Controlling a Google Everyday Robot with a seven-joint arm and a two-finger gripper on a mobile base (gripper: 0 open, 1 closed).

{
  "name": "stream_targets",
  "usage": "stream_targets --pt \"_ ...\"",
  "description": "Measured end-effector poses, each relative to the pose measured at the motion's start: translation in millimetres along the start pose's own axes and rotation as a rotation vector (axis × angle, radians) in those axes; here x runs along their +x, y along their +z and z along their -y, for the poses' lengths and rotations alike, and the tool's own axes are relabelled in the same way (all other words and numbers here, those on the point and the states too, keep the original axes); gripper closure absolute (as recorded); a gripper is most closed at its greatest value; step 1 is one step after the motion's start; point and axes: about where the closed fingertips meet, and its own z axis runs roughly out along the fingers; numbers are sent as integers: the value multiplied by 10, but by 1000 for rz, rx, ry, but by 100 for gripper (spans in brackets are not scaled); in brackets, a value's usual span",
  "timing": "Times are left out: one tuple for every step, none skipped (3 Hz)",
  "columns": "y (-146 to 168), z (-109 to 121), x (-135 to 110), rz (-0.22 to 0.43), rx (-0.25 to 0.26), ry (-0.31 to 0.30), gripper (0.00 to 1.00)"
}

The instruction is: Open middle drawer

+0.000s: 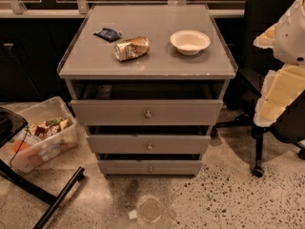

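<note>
The grey cabinet [147,63] stands in the middle of the camera view with three drawers. The middle drawer [119,144] has a flat grey front and a small round metal knob [149,147]. A dark gap shows above its front, and none of its interior shows. The top drawer [105,112] above it is pulled out a little, with a dark opening behind its front. The bottom drawer [124,167] is the smallest. My gripper is in view. Its white body and cream fingers show at the right edge, well apart from the cabinet.
On the cabinet top lie a crushed can [131,48], a dark blue packet [108,34] and a white bowl [189,41]. A clear bin of snacks [40,137] sits on the floor at left beside a black frame [52,199]. A black office chair [267,27] stands at right. A round lid [149,210] lies on the floor in front.
</note>
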Motion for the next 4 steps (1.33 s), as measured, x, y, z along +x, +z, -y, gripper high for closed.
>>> stream_targets --pt "290 -53 -26 42 5 94 0" --pt "923 -221 -91 80 -16 244 0" --pt "1588 -572 -121 103 -56 431 0" --pt "2451 -824 -169 104 -111 571 0"
